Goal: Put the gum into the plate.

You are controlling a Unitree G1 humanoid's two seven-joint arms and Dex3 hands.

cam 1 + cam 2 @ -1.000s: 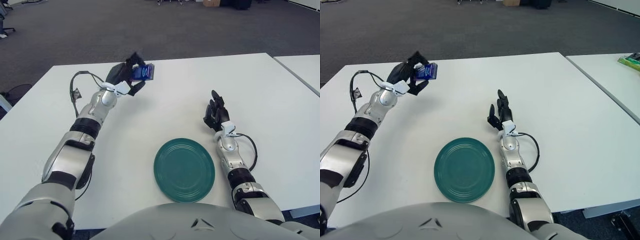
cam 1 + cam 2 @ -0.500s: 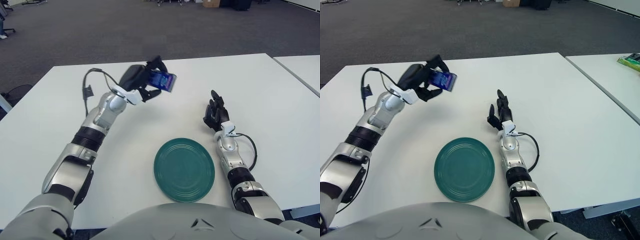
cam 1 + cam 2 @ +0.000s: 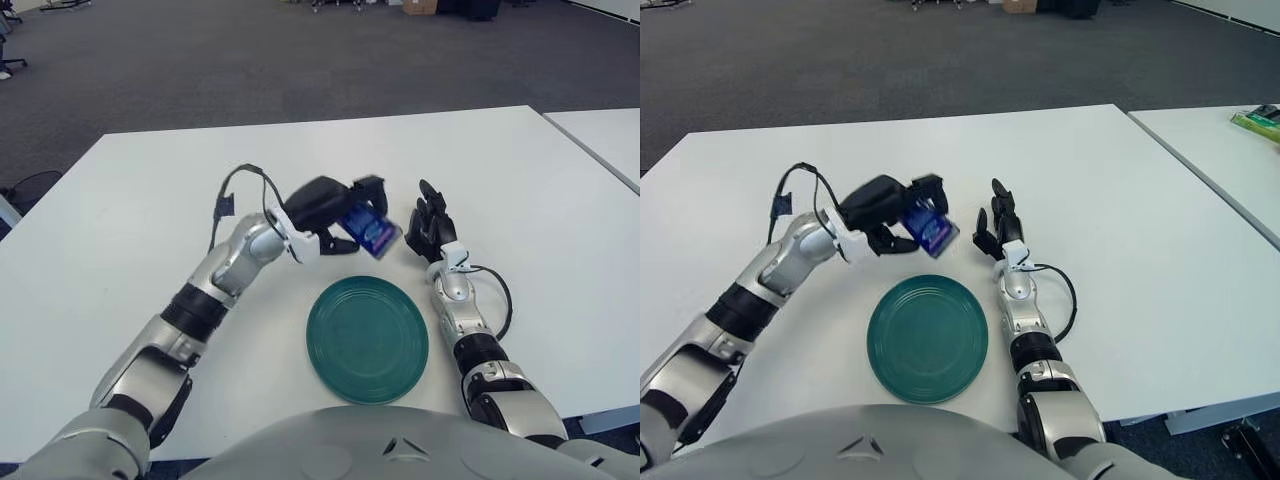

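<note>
My left hand (image 3: 345,215) is shut on a small blue gum pack (image 3: 369,231), held in the air just beyond the far rim of the green plate (image 3: 368,340). The pack is tilted, its lower end pointing down toward the plate. In the right eye view the same gum pack (image 3: 931,229) hangs above the plate's (image 3: 928,340) far edge. My right hand (image 3: 428,227) shows on the white table just right of the pack, fingers extended and holding nothing.
The white table (image 3: 120,230) stretches wide to the left and behind. A second table (image 3: 1230,150) stands at the right with a green item (image 3: 1258,120) on it. Dark carpet lies beyond.
My left hand has carried the gum pack from the far left of the table, right and toward me, to just above the plate's far rim. The right hand has not moved.
</note>
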